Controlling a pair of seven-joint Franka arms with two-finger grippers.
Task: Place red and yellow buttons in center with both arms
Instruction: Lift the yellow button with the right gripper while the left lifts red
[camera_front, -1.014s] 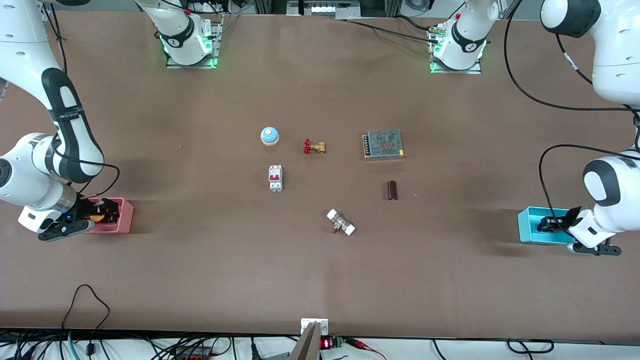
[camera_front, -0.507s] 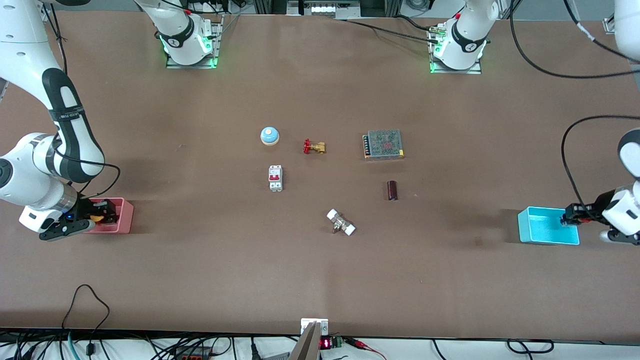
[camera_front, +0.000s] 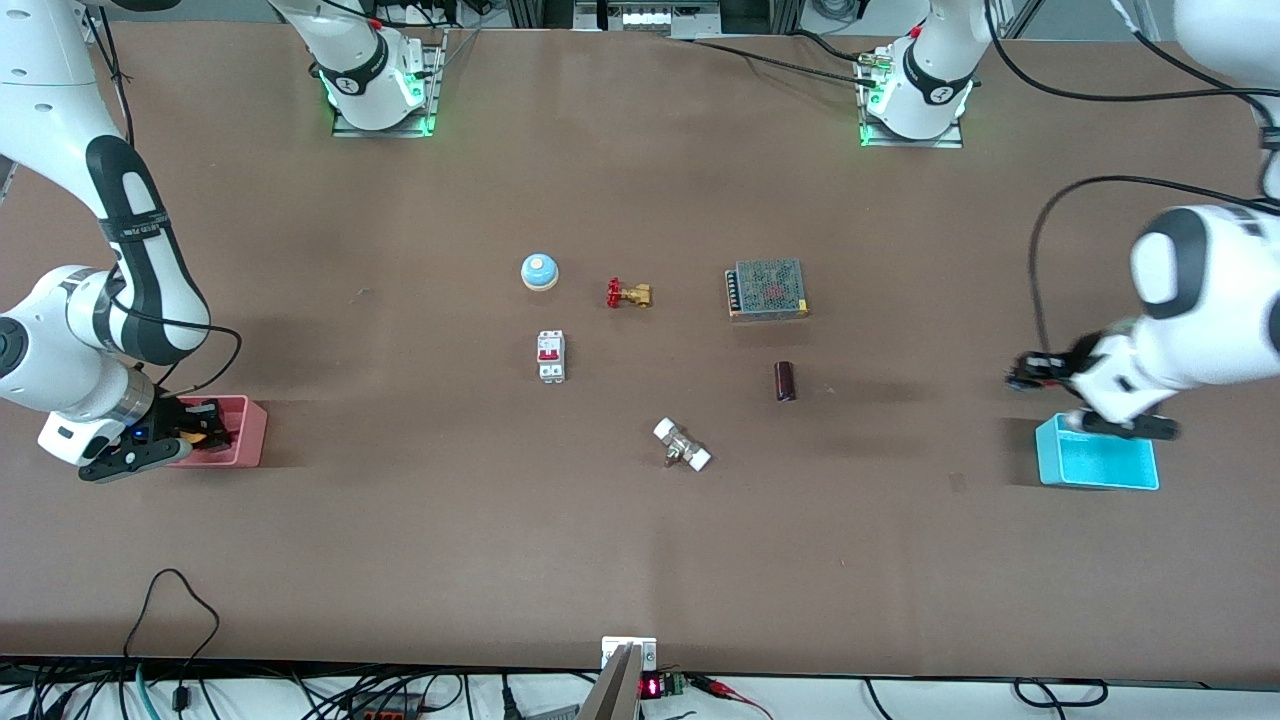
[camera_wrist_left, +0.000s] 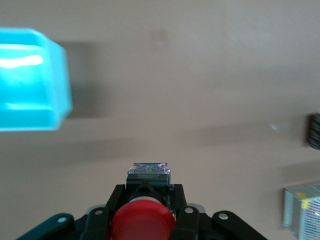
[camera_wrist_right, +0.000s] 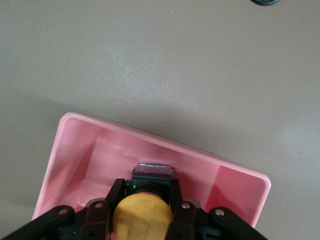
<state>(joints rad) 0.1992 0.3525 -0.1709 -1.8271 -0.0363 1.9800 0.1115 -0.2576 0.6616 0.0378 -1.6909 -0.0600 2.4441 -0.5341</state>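
Robotics lab, two white arms bolted by green-lit bases (camera_front: 380, 95) to a brown tabletop (camera_front: 400, 560), cables (camera_front: 180, 690) and electronics along its edge

Red cap on the red button (camera_wrist_left: 143, 220), black body under it, gripped in the black left gripper (camera_wrist_left: 145, 212) above plain matte brown tabletop (camera_front: 400, 540). Bright cyan bin (camera_front: 1097, 466) below. Orange-yellow cap on the yellow button (camera_wrist_right: 142, 216), black right gripper (camera_wrist_right: 142, 210) around it, inside the pink bin (camera_wrist_right: 150, 155). Mid-table: blue-and-white dome bell (camera_front: 539, 271), red-handled brass valve (camera_front: 628, 293), white breaker with red switch (camera_front: 551, 356), grey mesh-patterned power supply (camera_front: 767, 288), dark maroon cylinder (camera_front: 785, 381), white-ended metal fitting (camera_front: 682, 445).
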